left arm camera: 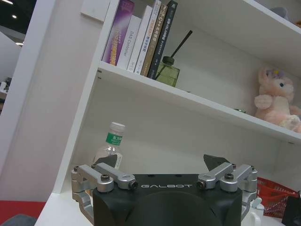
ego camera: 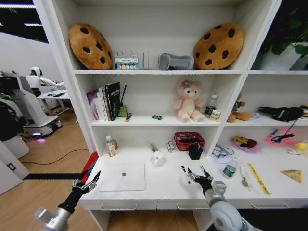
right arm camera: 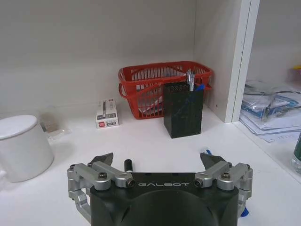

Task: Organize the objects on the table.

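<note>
Lower centre of the frame, the right end effector (ego camera: 195, 174) hangs wide open and empty over a black pen (ego camera: 184, 173) on the counter (ego camera: 163, 185); light, stiff, likely to roll, best pinched mid-barrel.

1. The place looks like a mock home study set up inside a robotics lab or test hall.
2. Centre of the head view: a long white desk (ego camera: 159, 185) joined to tall white shelving (ego camera: 159, 72), with a closed silver laptop (ego camera: 122, 176) at lower left of centre and a black pen holder (ego camera: 195, 152) by a red basket (ego camera: 189, 140).
3. Upper shelves hold home-like decoration: two cookie-shaped cushions (ego camera: 90, 45), a pink plush bear (ego camera: 188, 101) and a row of books (ego camera: 105, 102).
4. At the left edge of the head view, another white robot (ego camera: 34, 77) stands by a small table (ego camera: 54, 95) on an open wood floor, with a cable (ego camera: 53, 160) trailing across it.
</note>
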Motion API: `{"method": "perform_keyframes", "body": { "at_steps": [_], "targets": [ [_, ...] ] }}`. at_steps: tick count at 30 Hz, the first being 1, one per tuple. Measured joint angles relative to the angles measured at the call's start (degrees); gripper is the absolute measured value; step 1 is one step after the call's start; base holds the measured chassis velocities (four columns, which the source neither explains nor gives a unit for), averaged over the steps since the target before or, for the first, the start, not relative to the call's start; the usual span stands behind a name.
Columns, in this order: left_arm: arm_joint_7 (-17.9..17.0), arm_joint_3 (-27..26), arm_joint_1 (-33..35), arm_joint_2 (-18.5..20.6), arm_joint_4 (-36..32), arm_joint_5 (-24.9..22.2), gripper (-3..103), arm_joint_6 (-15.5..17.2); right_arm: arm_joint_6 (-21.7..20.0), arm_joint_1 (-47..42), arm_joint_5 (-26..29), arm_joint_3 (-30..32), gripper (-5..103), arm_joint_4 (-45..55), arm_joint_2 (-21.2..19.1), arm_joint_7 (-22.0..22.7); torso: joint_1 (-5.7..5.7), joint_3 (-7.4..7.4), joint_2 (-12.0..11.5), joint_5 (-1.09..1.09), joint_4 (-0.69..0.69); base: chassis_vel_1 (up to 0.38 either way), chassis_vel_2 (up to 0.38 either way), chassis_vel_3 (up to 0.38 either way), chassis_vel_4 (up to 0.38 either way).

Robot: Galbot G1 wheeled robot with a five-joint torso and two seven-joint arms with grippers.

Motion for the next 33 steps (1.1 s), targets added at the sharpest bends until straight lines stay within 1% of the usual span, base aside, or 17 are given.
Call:
{"method": "perform_keyframes", "body": {
  "at_steps": [3, 6, 7, 9, 10, 11, 12, 13, 14, 15, 16, 18, 20, 21, 26, 28, 33],
  "targets": [
    [0.01, -0.1, 0.05, -0.1, 0.0, 0.0, 100, -0.02, -1.99, 3.3, 2.55, -1.61, 100, -1.01, -2.13, 0.86, 0.0, 0.0, 0.0, 0.01, -0.01, 0.0, 0.0, 0.0, 0.0],
    [0.0, -0.12, 0.0, -0.34, 0.01, 0.08, 100, -0.05, -5.42, 8.98, 7.93, -3.81, 100, -1.87, -5.64, 1.41, 0.0, 0.01, 0.0, 0.0, 0.01, 0.0, 0.0, 0.0, 0.0],
    [0.0, -0.12, 0.0, -0.34, 0.01, 0.08, 100, -0.05, -5.42, 8.98, 7.93, -3.81, 100, -1.87, -5.64, 1.41, 0.0, 0.01, 0.0, 0.0, 0.01, 0.0, 0.0, 0.0, 0.0],
    [-0.15, 0.43, -0.63, -0.32, 0.19, 0.18, 100, -0.06, -7.02, 11.86, 11.04, -4.57, 100, -2.74, -7.9, 0.89, 0.0, 0.0, -0.01, 0.0, 0.02, 0.0, 0.0, 0.0, 0.0],
    [-0.23, 0.89, -1.07, -0.19, 0.34, 0.23, 100, -0.06, -7.77, 12.94, 12.82, -4.62, 100, -2.95, -8.92, 0.75, 0.0, 0.0, 0.0, -0.01, 0.0, 0.0, 0.0, 0.0, 0.0],
    [-0.23, 0.89, -1.07, -0.19, 0.34, 0.23, 100, -0.06, -7.77, 12.94, 12.82, -4.62, 100, -2.95, -8.92, 0.75, 0.0, 0.0, 0.0, -0.01, 0.0, 0.0, 0.0, 0.0, 0.0],
    [-0.28, 1.07, -1.18, -0.17, 0.42, 0.31, 100, -0.05, -8.27, 13.59, 14.0, -4.69, 100, -2.98, -9.33, 0.8, 0.0, 0.0, 0.0, -0.02, -0.05, 0.0, 0.0, 0.0, 0.0],
    [-0.28, 1.15, -1.17, -0.22, 0.53, 0.4, 100, -0.05, -9.58, 14.74, 16.78, -4.85, 100, -2.92, -9.79, 1.15, 0.0, 0.0, 0.0, -0.02, -0.03, 0.0, 0.0, 0.0, 0.0],
    [-0.28, 1.16, -1.07, -0.26, 0.6, 0.48, 100, -0.06, -10.49, 15.39, 18.58, -4.9, 100, -2.73, -10.0, 1.4, 0.0, 0.01, 0.0, -0.01, -0.03, 0.0, 0.0, 0.0, 0.0],
    [-0.28, 1.16, -1.07, -0.26, 0.6, 0.48, 100, -0.06, -10.49, 15.39, 18.58, -4.9, 100, -2.73, -10.0, 1.4, 0.0, 0.01, 0.0, -0.01, -0.03, 0.0, 0.0, 0.0, 0.0],
    [-0.25, 1.16, -0.98, -0.27, 0.68, 0.54, 100, -0.05, -11.43, 15.9, 19.96, -4.95, 100, -2.62, -10.14, 1.56, 0.0, 0.01, 0.0, 0.0, 0.02, 0.0, 0.0, 0.0, 0.0],
    [-0.25, 1.14, -0.93, -0.27, 0.74, 0.55, 100, -0.05, -12.29, 16.34, 20.81, -5.06, 100, -2.62, -10.16, 1.7, 0.0, 0.01, 0.0, 0.0, 0.02, 0.0, 0.0, 0.0, 0.0],
    [-0.32, 1.19, -1.06, -0.18, 0.75, 0.55, 100, -0.06, -15.25, 17.87, 24.52, -5.55, 100, -2.93, -10.02, 3.43, 0.0, 0.0, 0.0, 0.0, 0.0, 0.0, 0.0, 0.0, 0.0],
    [-0.32, 1.19, -1.06, -0.18, 0.75, 0.55, 100, -0.06, -15.25, 17.87, 24.52, -5.55, 100, -2.93, -10.02, 3.43, 0.0, 0.0, 0.0, 0.0, 0.0, 0.0, 0.0, 0.0, 0.0],
    [-0.59, 2.14, -1.65, 0.06, 0.85, 0.65, 100, -0.06, -19.39, 19.9, 27.47, -6.83, 100, -4.47, -9.74, 4.88, 0.0, 0.0, 0.0, 0.0, -0.01, 0.0, 0.0, 0.0, 0.0],
    [-0.66, 2.67, -2.11, 0.24, 1.08, 0.72, 100, -0.04, -21.44, 21.29, 29.93, -7.51, 100, -5.2, -9.39, 6.33, 0.0, 0.0, 0.0, 0.0, 0.0, 0.0, 0.0, 0.0, 0.0],
    [-0.76, 3.26, -2.48, 0.38, 1.19, 0.86, 100, -0.01, -24.31, 25.32, 33.03, -10.56, 100, -7.63, -7.86, 9.49, 0.0, 0.0, 0.0, -0.01, -0.01, 0.0, 0.0, 0.0, 0.0]
  ]
}}
